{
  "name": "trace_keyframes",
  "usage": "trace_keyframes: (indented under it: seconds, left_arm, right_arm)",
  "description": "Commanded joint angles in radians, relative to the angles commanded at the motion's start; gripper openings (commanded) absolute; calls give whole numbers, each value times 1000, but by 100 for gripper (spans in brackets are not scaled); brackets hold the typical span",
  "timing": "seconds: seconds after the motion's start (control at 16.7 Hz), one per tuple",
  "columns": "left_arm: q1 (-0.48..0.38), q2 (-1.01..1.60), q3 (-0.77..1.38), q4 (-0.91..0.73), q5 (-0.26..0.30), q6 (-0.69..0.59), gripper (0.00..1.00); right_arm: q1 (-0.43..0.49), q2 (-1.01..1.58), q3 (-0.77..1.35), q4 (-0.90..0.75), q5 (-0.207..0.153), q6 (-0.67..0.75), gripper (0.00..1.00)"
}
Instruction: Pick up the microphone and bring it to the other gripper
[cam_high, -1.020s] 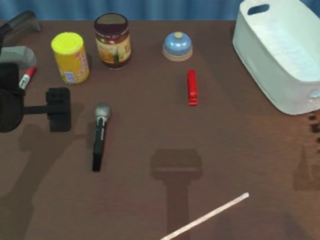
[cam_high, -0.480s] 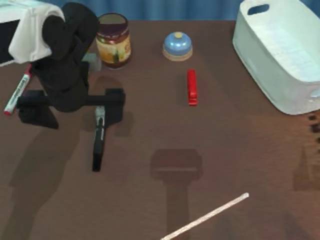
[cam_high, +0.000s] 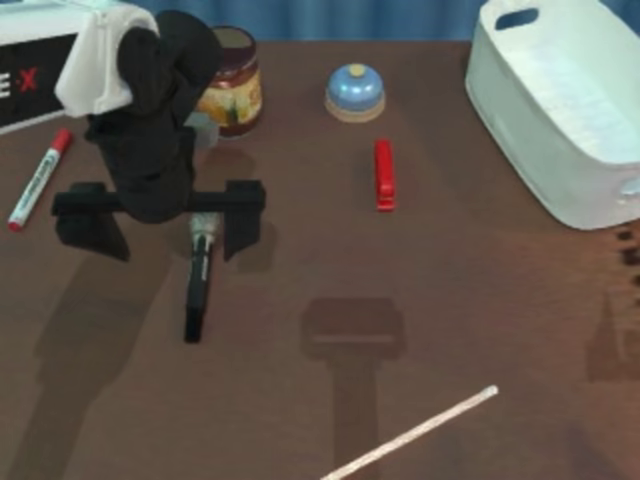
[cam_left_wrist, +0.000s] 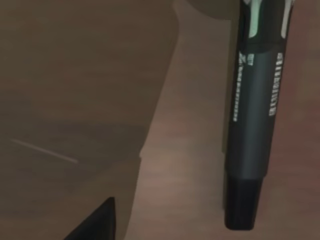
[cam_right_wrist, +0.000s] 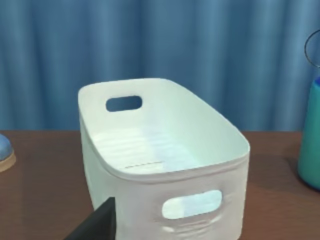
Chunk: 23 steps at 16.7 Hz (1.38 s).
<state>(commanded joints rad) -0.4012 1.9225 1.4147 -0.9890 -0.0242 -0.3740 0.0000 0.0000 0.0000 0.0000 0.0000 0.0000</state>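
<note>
The microphone (cam_high: 197, 290) lies on the brown table left of centre, its black handle pointing toward the front edge. Its silver head is mostly visible between my left gripper's fingers. That gripper hovers open and wide, one finger on each side of the head end, touching nothing. In the left wrist view the black handle of the microphone (cam_left_wrist: 252, 115) runs along the table, with one fingertip (cam_left_wrist: 97, 225) well to its side. My right arm is parked off the table's right edge; only one dark fingertip (cam_right_wrist: 100, 225) shows in the right wrist view.
A jar (cam_high: 232, 90), a blue bell (cam_high: 354, 92) and a red stapler (cam_high: 384, 175) stand behind and right of the microphone. A white marker (cam_high: 38, 180) lies far left. A white basket (cam_high: 560, 100) fills the back right; a pale stick (cam_high: 415, 435) lies near the front.
My left arm has swung in from the left edge and now hangs over the microphone's head, covering the yellow can. Its gripper stayed open. The microphone has not moved.
</note>
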Motion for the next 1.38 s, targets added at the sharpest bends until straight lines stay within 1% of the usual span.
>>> trace_keyframes:
  seconds: [0.18,0.48,0.6,0.9,1.38]
  left_arm:
    - [-1,24,-21,39,0,3,100]
    - [2,137,-115,259,1,8,100]
    - [3,175,-145,322,1,9,100]
    - [3,189,-156,343,2,10,100]
    - [3,189,-156,343,2,10,40]
  right_arm:
    - [0,0,0,0,0,0,100]
    - [0,0,0,0,0,0,100]
    - [0,0,0,0,0,0,100]
    - [0,0,0,0,0,0,100]
    - [0,0,0,0,0,0,100]
